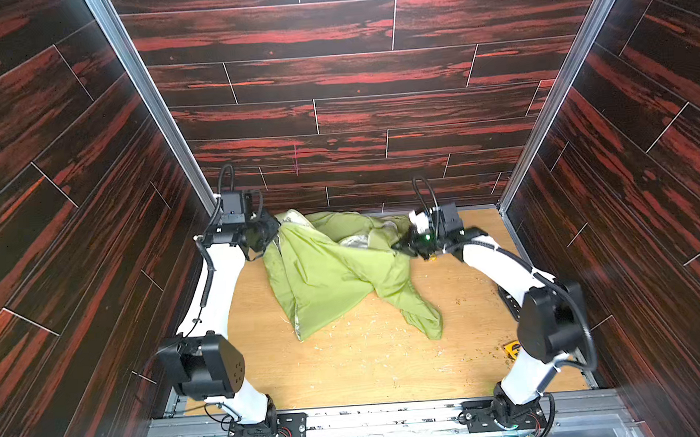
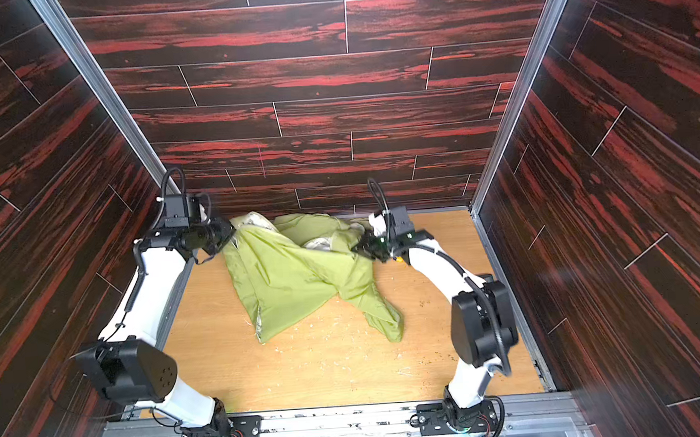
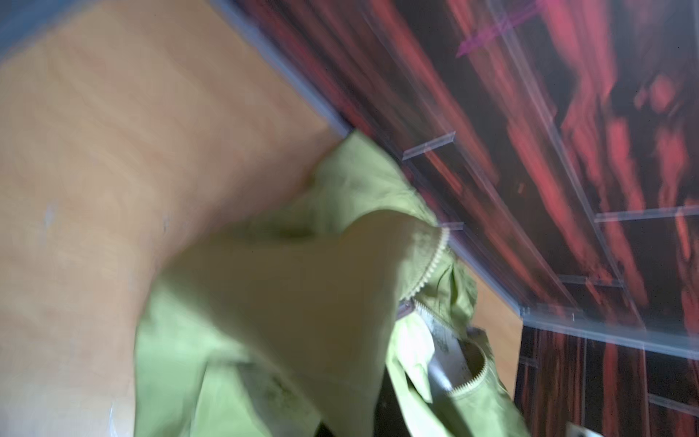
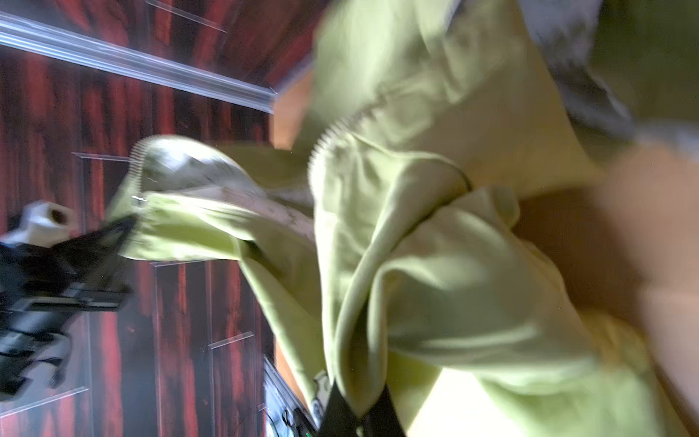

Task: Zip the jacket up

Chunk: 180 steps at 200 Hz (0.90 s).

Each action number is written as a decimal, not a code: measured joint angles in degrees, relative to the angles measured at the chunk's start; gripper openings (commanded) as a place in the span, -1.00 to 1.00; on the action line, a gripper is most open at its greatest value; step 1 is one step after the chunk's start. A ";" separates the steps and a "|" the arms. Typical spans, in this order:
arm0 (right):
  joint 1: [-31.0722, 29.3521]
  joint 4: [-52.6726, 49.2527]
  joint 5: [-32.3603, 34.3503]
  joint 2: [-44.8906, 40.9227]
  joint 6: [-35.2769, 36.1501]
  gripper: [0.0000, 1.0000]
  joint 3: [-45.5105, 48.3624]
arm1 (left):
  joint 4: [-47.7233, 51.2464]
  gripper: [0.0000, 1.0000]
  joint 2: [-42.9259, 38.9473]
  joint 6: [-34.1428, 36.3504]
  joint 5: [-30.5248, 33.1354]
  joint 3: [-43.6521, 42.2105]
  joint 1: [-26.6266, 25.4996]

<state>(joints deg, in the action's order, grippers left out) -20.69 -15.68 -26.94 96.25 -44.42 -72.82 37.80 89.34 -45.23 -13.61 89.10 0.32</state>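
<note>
The lime-green jacket [image 1: 335, 270] [image 2: 297, 272] hangs crumpled between both arms, its lower folds and a sleeve trailing on the wooden table [image 1: 370, 368]. My left gripper [image 1: 273, 232] [image 2: 228, 237] is shut on the jacket's left upper edge near the back wall. My right gripper [image 1: 402, 245] [image 2: 360, 246] is shut on a fold at the jacket's right side. In the right wrist view the green fold [image 4: 435, 265] is pinched between the dark fingers [image 4: 336, 414]. The open zipper teeth [image 3: 435, 261] [image 4: 321, 143] and white lining [image 3: 450, 359] show; both wrist views are blurred.
Dark red wood-look walls enclose the table on three sides, close behind the jacket. Crumbs and pale scraps [image 1: 372, 330] litter the table. A small yellow object [image 1: 512, 349] lies by the right arm's elbow, another yellow bit [image 1: 432, 258] under the right wrist.
</note>
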 measured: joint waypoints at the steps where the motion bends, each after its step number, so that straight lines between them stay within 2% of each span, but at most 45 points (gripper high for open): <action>1: -0.02 0.20 0.02 -0.24 0.00 -1.00 0.55 | 0.00 -1.00 -0.22 -0.02 -0.07 -0.35 -0.02; 17: -0.39 3.52 0.13 -4.85 -1.03 -1.00 10.99 | 0.85 -1.00 -6.71 -0.61 -2.10 -9.73 -0.57; 37: -0.90 4.59 0.63 -7.91 -1.09 -1.00 19.06 | 1.90 -1.00 -15.72 -1.75 -3.61 -21.59 -1.60; 68: -1.09 0.55 5.33 -11.63 1.79 -0.24 22.67 | 3.89 -1.00 -28.57 -3.78 -5.05 -37.51 -2.51; 77: -1.09 -0.98 7.32 -13.14 2.23 -0.07 22.16 | 4.37 -1.00 -31.69 -4.55 -5.27 -41.48 -2.54; 91: -1.11 -3.52 10.32 -15.10 3.65 0.08 19.63 | 4.79 -1.00 -35.12 -5.73 -5.22 -46.07 -2.54; 123: -1.20 -6.82 13.99 -13.68 5.95 0.16 7.04 | 4.63 -1.00 -38.69 -7.63 -4.83 -52.15 -2.54; 149: -1.38 -9.07 14.93 -3.74 6.51 0.17 -6.25 | 4.02 -1.00 -38.73 -8.33 -4.83 -53.46 -2.54; 180: -1.46 -13.03 16.09 9.14 6.10 0.17 -14.40 | 2.25 -1.00 -37.31 -8.37 -5.16 -53.48 -2.54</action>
<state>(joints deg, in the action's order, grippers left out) -22.15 -28.71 -10.85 105.38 -38.33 -87.22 40.05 52.03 -53.60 -18.76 35.62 -2.22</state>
